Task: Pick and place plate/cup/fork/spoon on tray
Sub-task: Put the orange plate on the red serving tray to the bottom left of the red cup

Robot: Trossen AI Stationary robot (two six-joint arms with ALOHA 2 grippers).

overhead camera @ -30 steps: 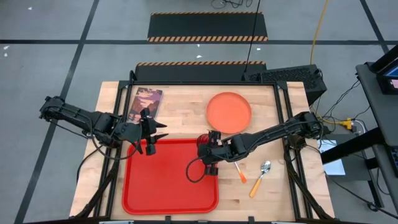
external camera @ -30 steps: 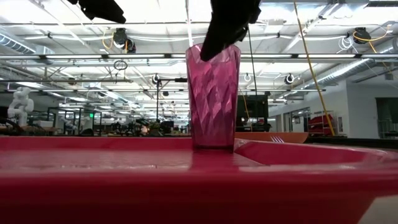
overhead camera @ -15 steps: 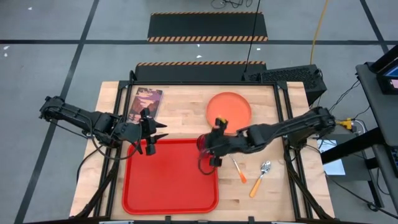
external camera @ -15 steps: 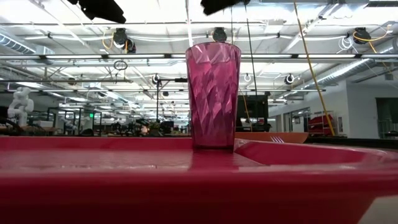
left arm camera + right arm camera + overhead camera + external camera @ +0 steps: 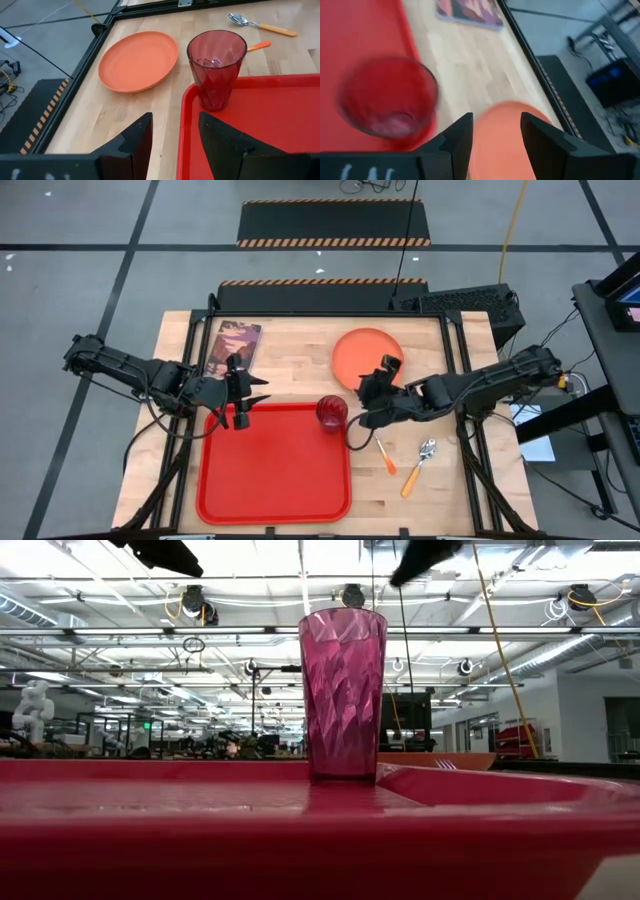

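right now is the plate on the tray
No, the plate lies on the bare wooden table beyond the tray; only the cup stands on the tray.

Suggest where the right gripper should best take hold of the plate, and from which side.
Probably the plate's rim nearest the right gripper. It lies flat on the table, so only the thin raised edge offers purchase; come in low with one finger over and one under the rim.
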